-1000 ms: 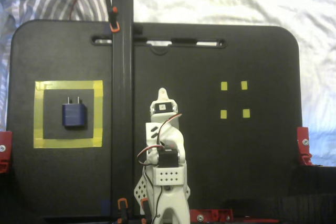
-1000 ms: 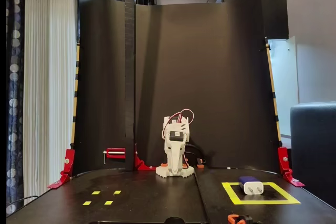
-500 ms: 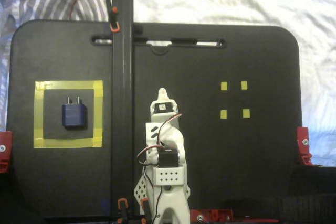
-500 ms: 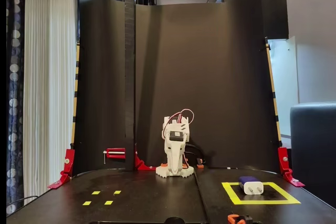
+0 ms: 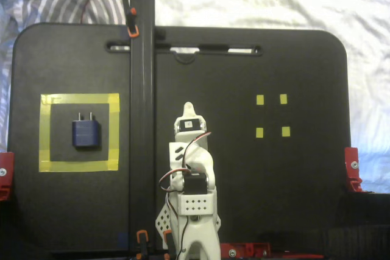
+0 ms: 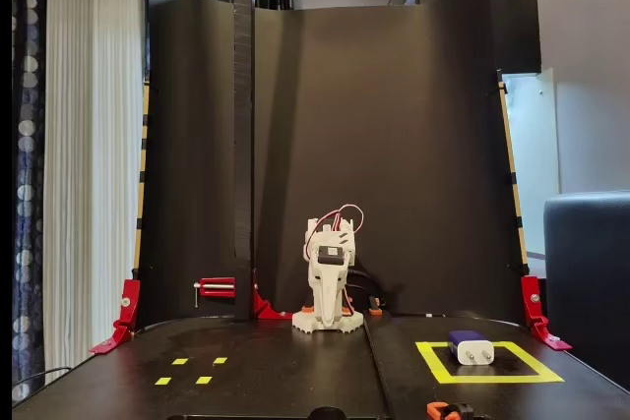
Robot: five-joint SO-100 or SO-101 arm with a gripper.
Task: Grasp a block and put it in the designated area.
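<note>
Your bench [image 5: 274,193] carries the designated area [image 5: 79,167] at its left in a fixed view. The arm [image 5: 192,193] sits folded at centre, well apart from it. The block [image 5: 86,133] lies inside the tape outline, prongs up-frame. The tool [image 5: 189,109] reads closed, empty.

Navy block [image 5: 86,133] — prongs up in that view — lies inside the yellow-taped designated area [image 5: 114,132].

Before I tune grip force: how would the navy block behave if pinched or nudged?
The block looks like rigid plastic, so probably stiff. It lies flat inside the yellow tape square, so it is unlikely to roll. Its smooth shell may slide when nudged; its prongs could snag.
</note>
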